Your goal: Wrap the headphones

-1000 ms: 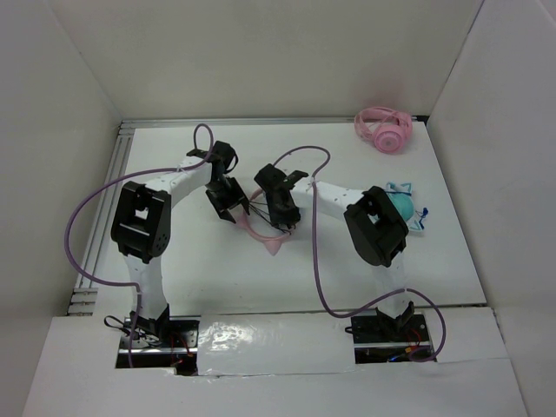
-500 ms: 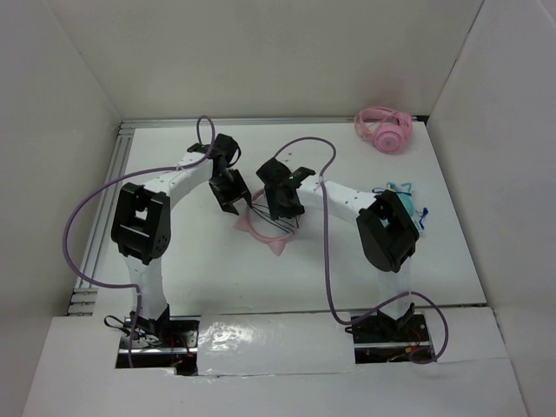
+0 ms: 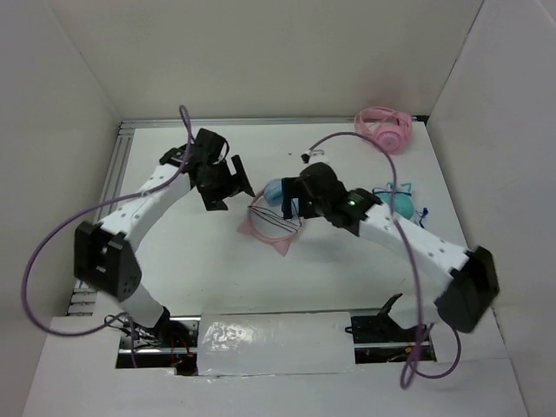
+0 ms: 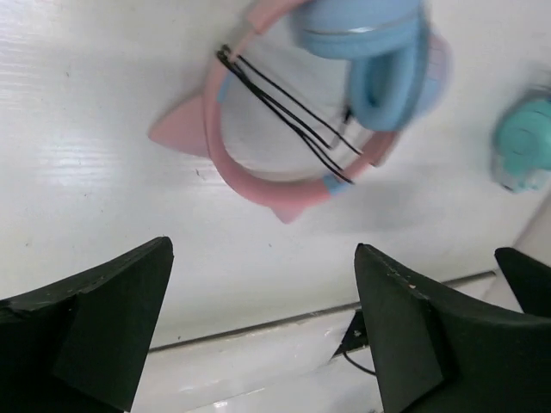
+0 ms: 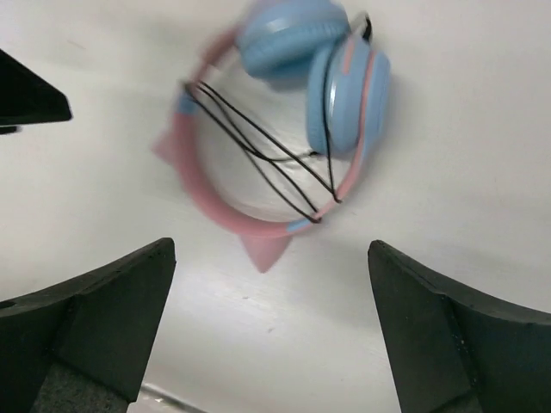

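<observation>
On the white, walled table point(image 3: 208, 261), the headphones point(image 3: 257, 228) are laid flat. The left gripper point(image 4: 263, 251) and right gripper point(image 5: 271, 248) are held open above them.

On the white table point(image 3: 195, 261): cat-ear headphones point(image 3: 274, 191) mid-table with black cable point(image 4: 280, 108) strung across the headband point(image 4: 258, 187), all-pink headphones point(image 3: 384, 129) in the far right corner, teal headphones point(image 3: 401, 201) by the right edge.

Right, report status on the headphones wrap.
Left gripper open, right gripper open, both empty. Cat-ear headphones flat on table, cable strung across headband. Teal headphones alongside, apart.
</observation>
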### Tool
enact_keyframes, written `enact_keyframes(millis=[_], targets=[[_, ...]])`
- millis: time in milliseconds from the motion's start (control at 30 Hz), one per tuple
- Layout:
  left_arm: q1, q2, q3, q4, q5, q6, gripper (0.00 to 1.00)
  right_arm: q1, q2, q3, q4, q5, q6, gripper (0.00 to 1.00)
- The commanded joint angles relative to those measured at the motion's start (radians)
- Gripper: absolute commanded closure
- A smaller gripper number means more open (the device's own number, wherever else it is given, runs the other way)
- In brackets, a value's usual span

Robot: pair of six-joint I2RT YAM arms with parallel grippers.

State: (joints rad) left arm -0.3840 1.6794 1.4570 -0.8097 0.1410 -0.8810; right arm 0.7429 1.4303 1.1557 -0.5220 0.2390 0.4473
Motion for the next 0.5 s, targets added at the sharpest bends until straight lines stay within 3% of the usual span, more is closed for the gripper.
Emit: enact_keyframes(millis=[0, 100, 267, 400, 467], targets=[[-0.007, -0.193, -0.03, 0.024, -0.037, 0.033, 0.01, -0.011, -0.251, -0.072, 0.149, -0.02, -0.002, 0.0], [-0.009, -0.322, -0.058, -0.046, -0.096, 0.004, 0.01, -0.031, -0.379, -0.14, 0.134, 0.058, 0.043, 0.0], [-0.012, -0.642, -0.194, -0.089, -0.17, -0.064, 0.01, -0.039, -0.609, -0.201, -0.042, 0.458, 0.232, 0.0], [-0.01, -0.906, -0.309, -0.072, -0.205, -0.101, 0.01, -0.039, -0.732, -0.234, -0.157, 0.629, 0.372, 0.0], [-0.009, -0.943, -0.326, -0.107, -0.215, -0.118, 0.01, -0.039, -0.784, -0.234, -0.216, 0.663, 0.438, 0.0]])
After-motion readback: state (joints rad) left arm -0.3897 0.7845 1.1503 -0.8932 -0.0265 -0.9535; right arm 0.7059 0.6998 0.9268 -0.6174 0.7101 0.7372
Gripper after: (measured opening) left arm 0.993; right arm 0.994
